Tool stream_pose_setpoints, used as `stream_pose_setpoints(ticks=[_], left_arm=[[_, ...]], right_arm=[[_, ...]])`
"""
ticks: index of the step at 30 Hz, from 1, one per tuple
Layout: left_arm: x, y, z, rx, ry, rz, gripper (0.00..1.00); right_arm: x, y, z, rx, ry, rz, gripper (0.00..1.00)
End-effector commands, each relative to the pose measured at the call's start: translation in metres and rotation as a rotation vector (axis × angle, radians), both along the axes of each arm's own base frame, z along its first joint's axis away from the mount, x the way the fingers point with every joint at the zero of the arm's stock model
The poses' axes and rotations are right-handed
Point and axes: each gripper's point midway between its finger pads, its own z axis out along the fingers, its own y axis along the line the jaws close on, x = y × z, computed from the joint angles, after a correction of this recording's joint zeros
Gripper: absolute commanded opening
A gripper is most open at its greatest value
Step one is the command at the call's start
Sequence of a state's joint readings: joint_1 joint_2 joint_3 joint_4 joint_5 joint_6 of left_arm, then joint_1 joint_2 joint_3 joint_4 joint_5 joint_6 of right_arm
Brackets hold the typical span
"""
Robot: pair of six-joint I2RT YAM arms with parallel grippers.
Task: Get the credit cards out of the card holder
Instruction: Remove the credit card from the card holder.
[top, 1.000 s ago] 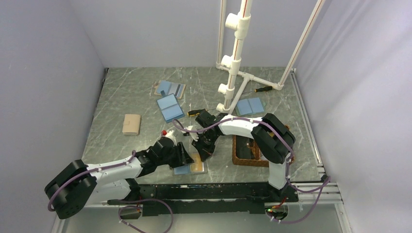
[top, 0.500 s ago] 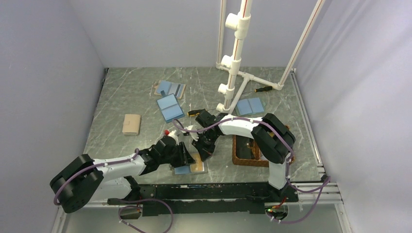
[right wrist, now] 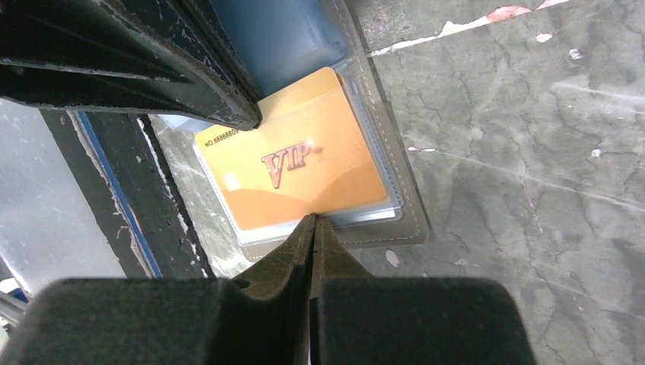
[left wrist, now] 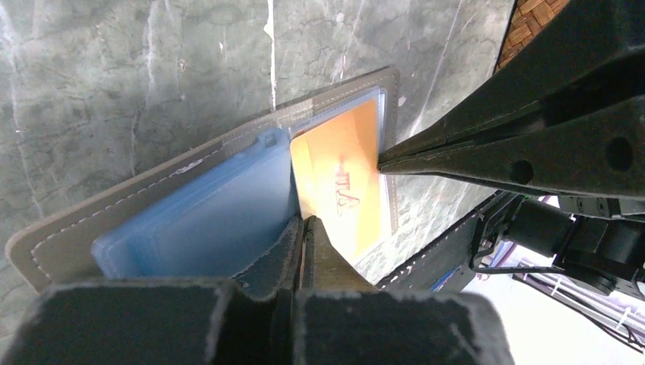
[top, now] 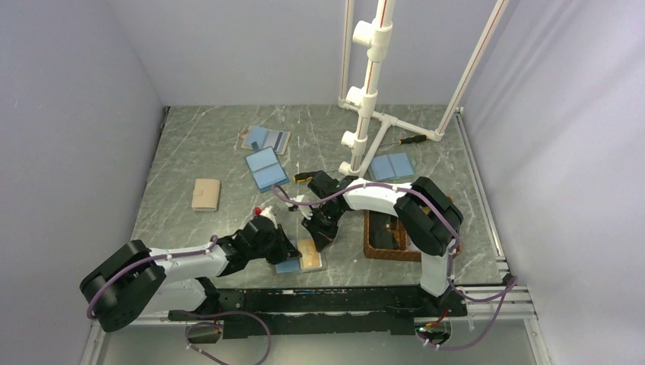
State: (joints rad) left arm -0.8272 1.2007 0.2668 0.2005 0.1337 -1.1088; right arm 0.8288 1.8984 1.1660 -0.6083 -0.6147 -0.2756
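The card holder (top: 298, 258) lay open at the near edge of the worktop (top: 213, 152). The left claw (left wrist: 306, 228), closed, pinched the orange card's edge by the fold. The right claw (right wrist: 313, 222) — also closed — touched the edge of the orange credit card (right wrist: 297, 171). Sliding that card flat out of its sleeve looked wisest.

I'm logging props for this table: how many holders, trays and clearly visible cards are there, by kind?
Open blue-lined holders: 4
Folded tan holder: 1
Wicker tray: 1
Orange VIP card: 1
Total: 7
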Motion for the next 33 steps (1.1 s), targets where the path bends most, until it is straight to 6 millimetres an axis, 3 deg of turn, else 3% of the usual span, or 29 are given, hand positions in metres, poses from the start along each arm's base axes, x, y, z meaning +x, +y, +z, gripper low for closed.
stream_pose_setpoints(ticks=[1, 17, 19, 25, 33], left_arm=[[-0.001, 0.007, -0.006, 0.013, -0.04, 0.005, 0.0], [-0.013, 0.04, 0.016, 0.007, -0.163, 0.021, 0.0], [-0.014, 0.042, 0.017, 0.011, -0.17, 0.017, 0.0], [-0.017, 0.043, 0.022, 0.005, -0.211, -0.022, 0.0], [-0.014, 0.041, 0.038, 0.008, -0.312, -0.083, 0.0]], right_arm=[[0.015, 0.009, -0.005, 0.013, -0.08, 0.006, 0.02], [0.018, 0.007, -0.002, 0.011, -0.096, 0.017, 0.04], [0.015, 0.009, 0.003, 0.034, -0.083, 0.034, 0.04], [0.004, 0.014, 0.032, 0.143, -0.072, 0.107, 0.21], [-0.012, 0.015, 0.064, 0.26, -0.061, 0.206, 0.26]])
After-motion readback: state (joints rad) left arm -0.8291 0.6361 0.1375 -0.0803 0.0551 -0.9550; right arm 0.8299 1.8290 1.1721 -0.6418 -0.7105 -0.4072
